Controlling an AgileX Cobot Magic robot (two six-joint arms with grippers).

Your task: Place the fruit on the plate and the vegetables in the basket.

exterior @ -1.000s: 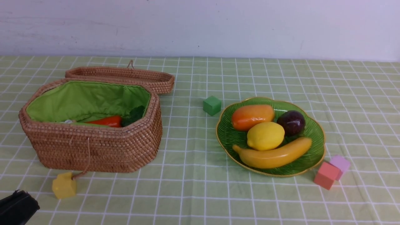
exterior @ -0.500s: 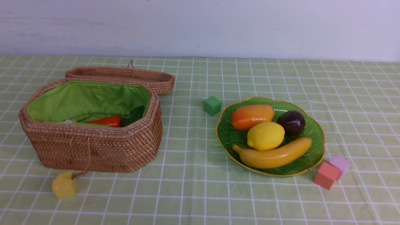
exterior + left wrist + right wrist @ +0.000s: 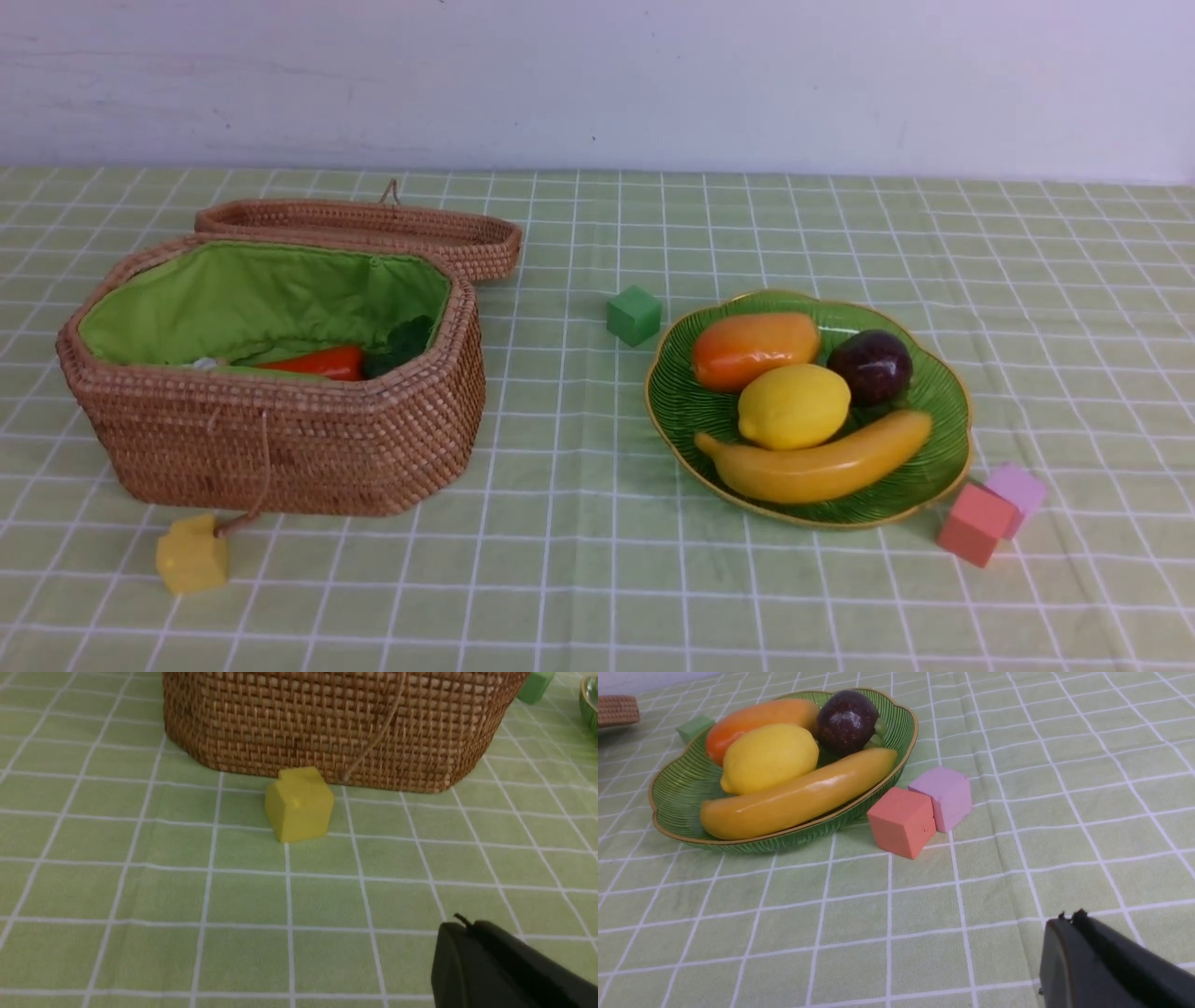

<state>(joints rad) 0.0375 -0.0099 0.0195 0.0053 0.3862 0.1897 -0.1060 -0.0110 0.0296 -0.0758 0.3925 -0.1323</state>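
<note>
The green plate (image 3: 948, 448) at the right holds the banana (image 3: 822, 462), lemon (image 3: 794, 406), mango (image 3: 754, 347) and purple ball (image 3: 870, 366); all show in the right wrist view too, with the banana (image 3: 798, 795) nearest. The open wicker basket (image 3: 280, 439) at the left holds a red pepper; the aubergine and gourd are hidden below its rim. Neither gripper shows in the front view. My left gripper (image 3: 460, 926) is shut and empty, on the near side of the basket (image 3: 327, 723). My right gripper (image 3: 1069, 919) is shut and empty, short of the plate (image 3: 672, 812).
A green cube (image 3: 634, 315) sits left of the plate. A red cube (image 3: 974, 523) and a lilac cube (image 3: 1019, 490) touch at the plate's near right. The basket's lid (image 3: 364, 229) lies open behind it. Its yellow block (image 3: 191, 553) lies in front on a cord.
The black end of my left arm, in the front view's lower left corner a second ago, has drawn back out of view. Fruit, basket and cubes have not moved.
</note>
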